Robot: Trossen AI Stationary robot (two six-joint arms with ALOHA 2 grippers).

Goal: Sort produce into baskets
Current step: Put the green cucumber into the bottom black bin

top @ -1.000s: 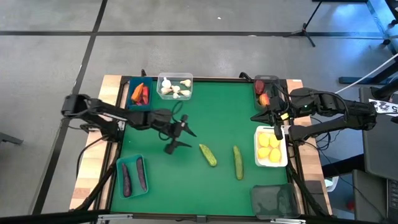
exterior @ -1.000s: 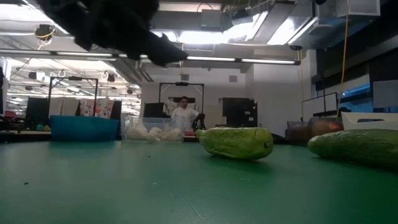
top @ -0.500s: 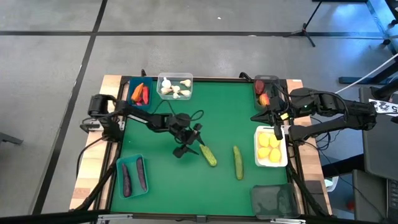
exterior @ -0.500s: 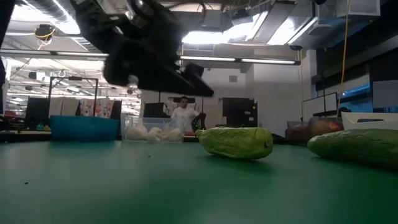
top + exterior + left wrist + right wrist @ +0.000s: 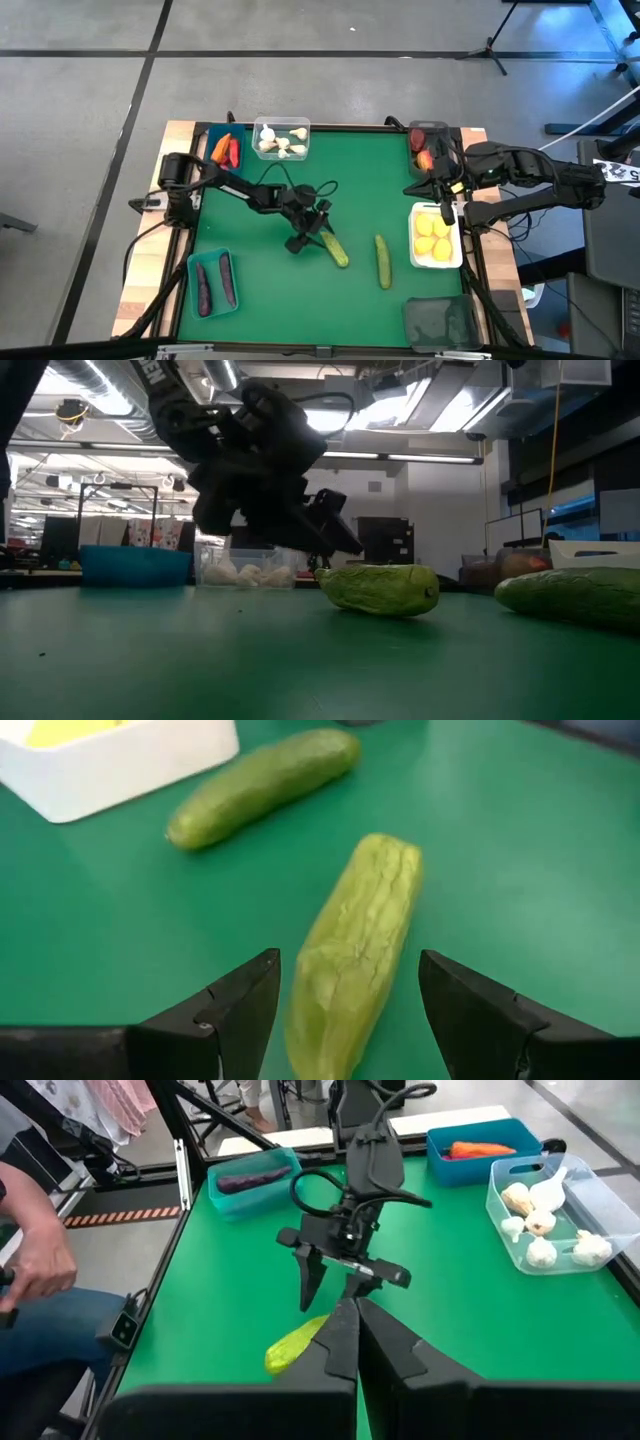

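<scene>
A pale green cucumber [image 5: 335,250] lies flat on the green mat, and a darker green cucumber [image 5: 382,260] lies to its right. My left gripper [image 5: 312,230] is open just above the pale cucumber's far-left end. In the left wrist view its fingers [image 5: 240,1010] stand on either side of that end [image 5: 345,990] with a gap on both sides. In the low view the gripper [image 5: 325,545] hangs just over the cucumber [image 5: 380,588]. My right gripper [image 5: 350,1315] is shut and empty, waiting by the table's right edge [image 5: 445,200].
The blue basket [image 5: 224,150] holds a carrot and peppers. The clear one [image 5: 281,139] holds garlic, the teal one [image 5: 212,283] eggplants, the white one [image 5: 436,236] lemons and a dark one [image 5: 428,140] apples. Another dark basket [image 5: 441,320] stands near right. A person [image 5: 40,1280] sits beyond the table's near edge.
My left gripper has gone toward the table's right edge and a little toward its near edge. It has come down over the pale cucumber's far-left end. The cucumbers have not moved.
</scene>
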